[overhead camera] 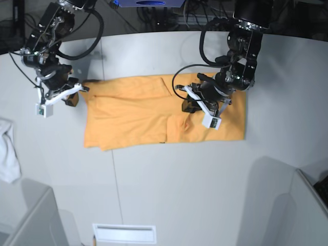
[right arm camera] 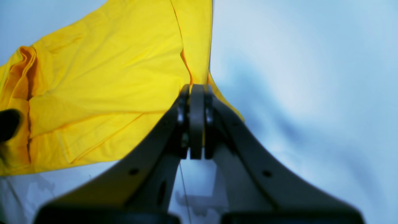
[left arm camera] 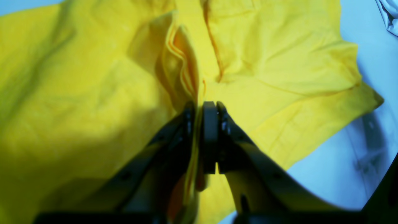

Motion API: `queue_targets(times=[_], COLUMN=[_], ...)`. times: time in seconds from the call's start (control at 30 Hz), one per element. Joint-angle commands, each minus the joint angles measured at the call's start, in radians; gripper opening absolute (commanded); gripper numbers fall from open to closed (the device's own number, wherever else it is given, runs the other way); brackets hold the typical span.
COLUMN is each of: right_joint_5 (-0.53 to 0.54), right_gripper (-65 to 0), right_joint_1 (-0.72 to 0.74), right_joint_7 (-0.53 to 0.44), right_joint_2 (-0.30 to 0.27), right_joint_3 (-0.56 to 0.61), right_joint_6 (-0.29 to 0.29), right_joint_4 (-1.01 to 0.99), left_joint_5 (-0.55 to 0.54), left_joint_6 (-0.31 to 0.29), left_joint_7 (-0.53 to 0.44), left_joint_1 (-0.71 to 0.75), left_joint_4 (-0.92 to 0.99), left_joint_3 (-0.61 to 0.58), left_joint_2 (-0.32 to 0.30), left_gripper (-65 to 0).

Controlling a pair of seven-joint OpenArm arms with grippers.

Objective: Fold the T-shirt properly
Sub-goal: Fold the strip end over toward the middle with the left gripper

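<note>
We see the T-shirt (overhead camera: pixel 138 115) spread flat across the middle of the table (overhead camera: pixel 179 179), and no writing on it can be read. Our left hand (left arm camera: pixel 203 104) pinches a raised fold near its middle. Our right hand (right arm camera: pixel 196 88) clamps its left edge.

T-shirt (overhead camera: pixel 138 115) flat on table (overhead camera: pixel 205 174) | left hand (overhead camera: pixel 190 105) mid-shirt | right hand (overhead camera: pixel 72 97) at its edge

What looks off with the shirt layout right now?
The T-shirt lies askew and bunched, with a raised pleat at the left claw and the right claw pinching its far corner. A white cloth sits loose at the table edge.
</note>
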State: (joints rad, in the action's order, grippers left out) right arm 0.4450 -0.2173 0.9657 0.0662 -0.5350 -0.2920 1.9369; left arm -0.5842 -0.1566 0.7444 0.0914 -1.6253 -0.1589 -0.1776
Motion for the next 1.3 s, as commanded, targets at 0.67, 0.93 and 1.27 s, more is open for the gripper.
queue_targets(times=[0.67,0.93,1.27], right_joint_5=[0.013,0.013,0.013], right_gripper=[-65.0,-65.0,-65.0], right_joint_1=[0.006,0.008,0.029], right_joint_7=[-0.020,-0.020,-0.020], right_joint_2=[-0.006,-0.006,-0.007], right_joint_3=[0.005,0.002,0.006], right_joint_6=[-0.003,-0.003,-0.003], right_joint_4=[0.017,0.017,0.017], left_joint_5=[-0.020,-0.020,-0.015], left_joint_6=[-0.004,-0.004,-0.002], left_joint_7=[-0.015,-0.016,-0.015], left_joint_1=[0.000,-0.011,0.087], left_joint_4=[-0.025,-0.026,-0.175], left_joint_3=[-0.038,-0.258,-0.087], left_joint_2=[-0.001,0.000,-0.007], left_gripper=[-22.7,-20.7,-20.9])
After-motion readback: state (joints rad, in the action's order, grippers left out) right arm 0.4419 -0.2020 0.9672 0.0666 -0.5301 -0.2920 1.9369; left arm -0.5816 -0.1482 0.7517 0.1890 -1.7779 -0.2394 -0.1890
